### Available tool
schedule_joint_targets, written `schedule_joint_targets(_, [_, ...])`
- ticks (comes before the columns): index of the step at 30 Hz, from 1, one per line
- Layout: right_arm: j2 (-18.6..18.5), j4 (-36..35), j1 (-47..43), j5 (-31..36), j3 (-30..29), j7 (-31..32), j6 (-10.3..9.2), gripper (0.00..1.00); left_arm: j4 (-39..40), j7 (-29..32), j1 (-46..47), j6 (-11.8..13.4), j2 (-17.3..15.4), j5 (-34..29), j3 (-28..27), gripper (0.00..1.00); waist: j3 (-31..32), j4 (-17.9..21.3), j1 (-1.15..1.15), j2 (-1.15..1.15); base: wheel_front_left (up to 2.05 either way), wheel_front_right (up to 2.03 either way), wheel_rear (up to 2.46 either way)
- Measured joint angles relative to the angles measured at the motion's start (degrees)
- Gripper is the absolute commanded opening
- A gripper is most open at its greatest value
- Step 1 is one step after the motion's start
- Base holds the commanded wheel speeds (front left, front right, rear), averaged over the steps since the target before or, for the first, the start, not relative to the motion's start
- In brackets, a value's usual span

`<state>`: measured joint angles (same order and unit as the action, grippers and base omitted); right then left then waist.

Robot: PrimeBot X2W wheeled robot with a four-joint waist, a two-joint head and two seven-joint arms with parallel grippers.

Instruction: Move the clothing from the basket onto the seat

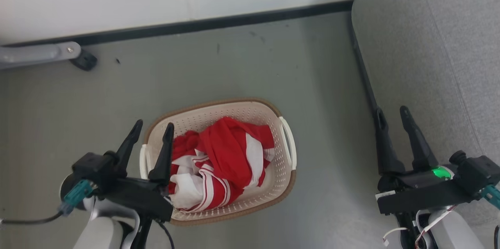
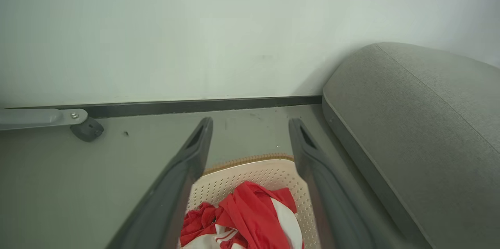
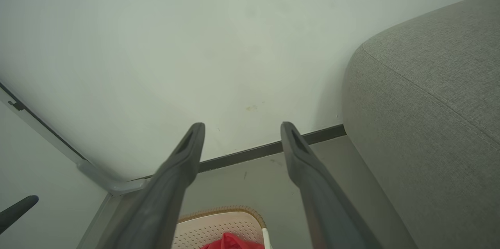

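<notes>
Clothing [image 1: 218, 159] sits crumpled in the basket [image 1: 234, 113], on the floor beside the seat [image 1: 429, 46]. I judge it light, limp and easy to snag, so I'd pinch the raised red fold on top. No clear heading; the heap runs lower-left to upper-right in head view. Left gripper [image 1: 154, 124] is spread over the basket's left rim, right gripper [image 1: 391, 109] is spread at the seat edge. Both are empty.

Head camera looks steeply down over the basket [image 1: 234, 110]; both wrist cameras, lower, face past it to the wall [image 2: 234, 26]; all three share basket and seat [image 1: 429, 46].
</notes>
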<state>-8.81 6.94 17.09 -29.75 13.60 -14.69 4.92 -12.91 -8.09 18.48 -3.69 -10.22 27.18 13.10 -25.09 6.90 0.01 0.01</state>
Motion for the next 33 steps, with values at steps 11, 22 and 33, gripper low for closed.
schedule_joint_targets(11, [1.3,-3.1,2.6,-0.5,-2.0,0.0,0.63,1.00,-6.7,4.6,8.8,-0.9,1.6,-0.4,3.5,1.00,-8.8,2.6,0.00,0.00,0.00,0.00,0.00])
schedule_joint_targets(22, [2.8,-3.8,3.8,0.0,-2.0,0.0,1.14,1.00,-16.4,9.6,15.7,-1.9,2.2,-0.5,5.2,1.00,-16.3,5.7,0.00,0.00,0.00,0.00,0.00])
schedule_joint_targets(33, [3.8,-5.0,3.5,0.6,-2.5,0.0,1.45,1.00,-25.7,13.2,20.6,-1.4,3.0,-0.5,4.8,1.00,-20.8,8.4,0.00,0.00,0.00,0.00,0.00])
